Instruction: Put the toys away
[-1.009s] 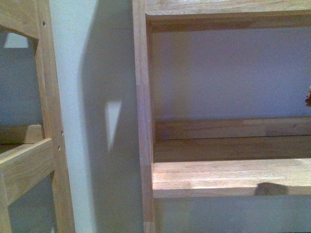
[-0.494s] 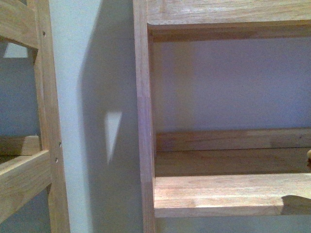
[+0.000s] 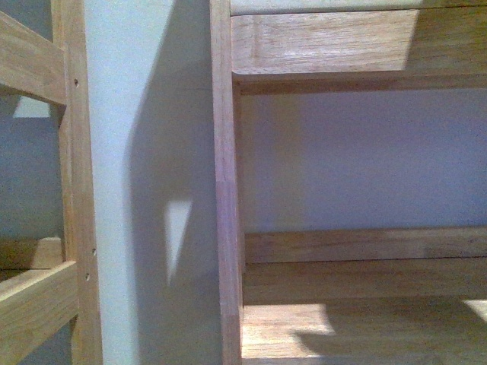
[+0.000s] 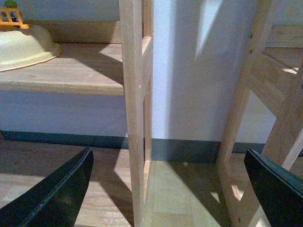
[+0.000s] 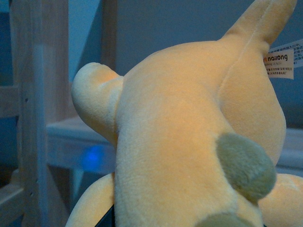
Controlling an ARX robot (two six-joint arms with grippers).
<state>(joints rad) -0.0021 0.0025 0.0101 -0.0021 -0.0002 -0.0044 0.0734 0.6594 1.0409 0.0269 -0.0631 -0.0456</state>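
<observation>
The step in hand is the carry to the shelf unit (image 3: 224,190). The plush toy (image 5: 180,142) fills the right wrist view, raised clear of any surface, with a shelf behind it. We therefore judge the right end effector to be clenched on the toy, although its fingers are hidden. The left end effector (image 4: 168,153) is released and empty, its fingers wide apart, low beside an upright post of the unit. The lower shelf board (image 3: 365,327) meets the post at its left end. Next, we should advance the toy over that board's front edge, clear of the post, then release.
</observation>
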